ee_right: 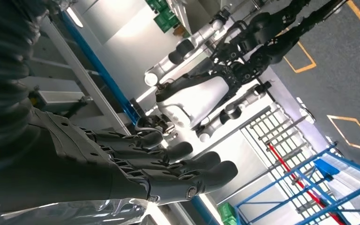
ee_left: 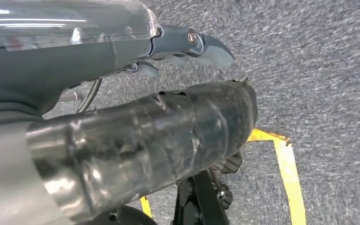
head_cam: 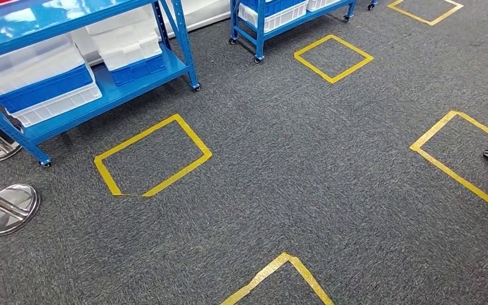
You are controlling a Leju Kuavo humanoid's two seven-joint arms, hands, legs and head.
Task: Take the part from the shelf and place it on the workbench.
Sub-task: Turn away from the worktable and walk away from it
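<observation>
head view: grey carpet floor [head_cam: 279, 171] marked with yellow tape squares [head_cam: 153, 155]. blue wheeled shelf [head_cam: 111, 95] stands at the upper left, carrying white and blue plastic bins [head_cam: 35, 79]; a second blue shelf [head_cam: 273, 22] sits further back. two chrome stanchion bases [head_cam: 6, 206] lie beside the near shelf. no workbench to be seen.

task's thing: the part cannot be picked out; judged to be in one of the bins on the near shelf, contents not visible from here.

right hand [ee_right: 168, 164]: right wrist view shows dark fingers [ee_right: 201, 176] stretched out straight and side by side, nothing between them — released. another humanoid robot [ee_right: 201, 93] stands beyond it.

left hand [ee_left: 187, 44]: left wrist view looks down at carpet and tape; a grey fingertip pokes out from under the clear cover, the rest hidden. cannot tell whether clenched or released; nothing seen in it.

step, as judged: approach — nothing picked. next move calls for walking and turning toward the near shelf, squaring up until a bin is within arm's reach, then looking inside for the part.
</observation>
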